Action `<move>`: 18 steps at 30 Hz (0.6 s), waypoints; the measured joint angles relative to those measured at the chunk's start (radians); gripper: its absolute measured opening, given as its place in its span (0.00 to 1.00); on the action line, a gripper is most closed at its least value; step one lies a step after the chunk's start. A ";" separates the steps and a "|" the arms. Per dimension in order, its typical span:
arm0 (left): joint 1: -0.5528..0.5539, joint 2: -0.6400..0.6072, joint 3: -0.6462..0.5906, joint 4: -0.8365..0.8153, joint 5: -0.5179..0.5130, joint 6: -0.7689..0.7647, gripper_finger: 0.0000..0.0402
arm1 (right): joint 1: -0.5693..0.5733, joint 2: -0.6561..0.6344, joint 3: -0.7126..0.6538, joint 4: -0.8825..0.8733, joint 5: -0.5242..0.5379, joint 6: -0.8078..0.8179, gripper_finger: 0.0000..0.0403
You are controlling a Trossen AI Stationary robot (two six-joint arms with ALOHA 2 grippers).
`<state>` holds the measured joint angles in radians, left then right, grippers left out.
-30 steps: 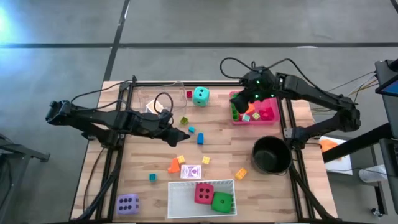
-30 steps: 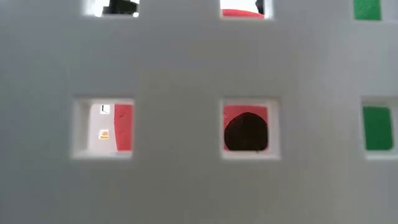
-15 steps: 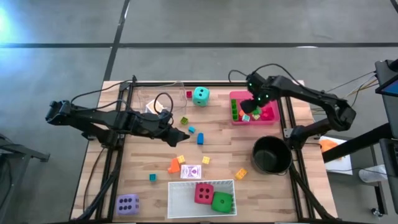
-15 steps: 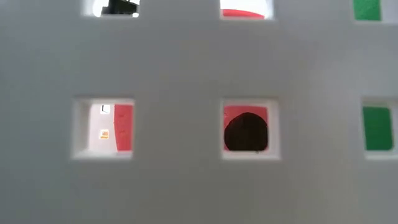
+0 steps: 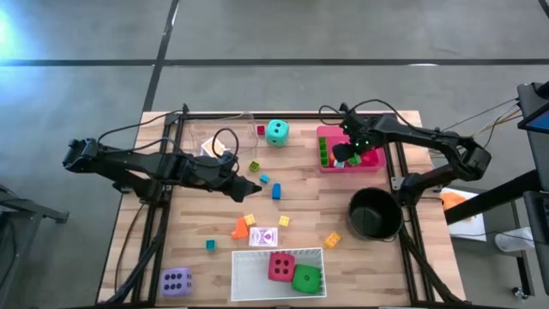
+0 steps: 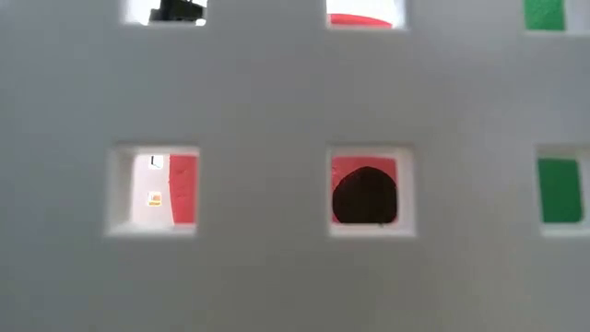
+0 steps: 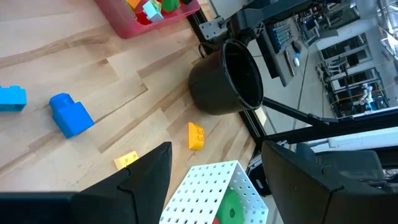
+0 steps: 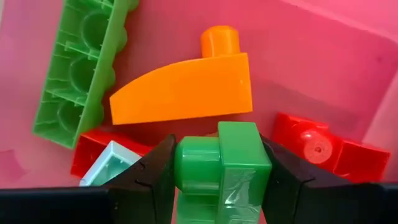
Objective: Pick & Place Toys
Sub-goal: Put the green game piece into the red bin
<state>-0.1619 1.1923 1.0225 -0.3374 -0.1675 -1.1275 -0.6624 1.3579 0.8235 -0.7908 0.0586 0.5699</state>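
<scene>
Two arms: both reach in over the wooden counter (image 5: 300, 202), the left from the left side, the right from the right side.
Right pincer (image 5: 343, 151): down inside the pink tray (image 5: 327, 167) at the far right of the counter, its two dark fingers (image 8: 144, 180) closed on a green block (image 8: 224, 163).
Green block: held between the fingers just above the tray's contents, an orange wedge block (image 8: 183, 93) beyond it, a long green block (image 8: 78, 68) to one side, a red block (image 8: 314, 149) to the other.
Left pincer (image 5: 250, 186): high over the middle of the counter, its fingers (image 7: 140, 183) spread apart with nothing between them.
Blue blocks: two, one rounded (image 7: 69, 116) and one flat (image 7: 12, 98), on the wood just ahead of the left pincer.
Teal die (image 5: 276, 131): far side of the counter, left of the pink tray.
Red die (image 5: 281, 267) and green die (image 5: 305, 278): side by side, touching, in the white perforated tray (image 5: 249, 279) at the near edge.
Purple die (image 5: 175, 281): near left corner, on the counter.
Playing card (image 5: 268, 237): flat, just beyond the white tray.
Yellow blocks: one (image 7: 196, 135) beside the black pot (image 5: 374, 215), one (image 7: 126, 160) closer to the left pincer.
Low view: filled by the white tray's wall (image 6: 277, 111), with red and green showing through its square holes.
</scene>
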 joint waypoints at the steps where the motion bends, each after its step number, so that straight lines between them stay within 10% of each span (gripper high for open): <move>1: 0.000 0.000 0.000 0.000 0.000 0.000 0.62 | -0.001 0.001 -0.007 0.008 0.002 0.003 0.40; 18: 0.000 0.000 0.000 -0.001 0.000 0.004 0.62 | -0.010 0.112 -0.028 0.046 0.020 -0.003 0.40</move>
<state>-0.1617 1.1927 1.0225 -0.3386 -0.1677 -1.1239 -0.6727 1.4697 0.7952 -0.7448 0.0787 0.5674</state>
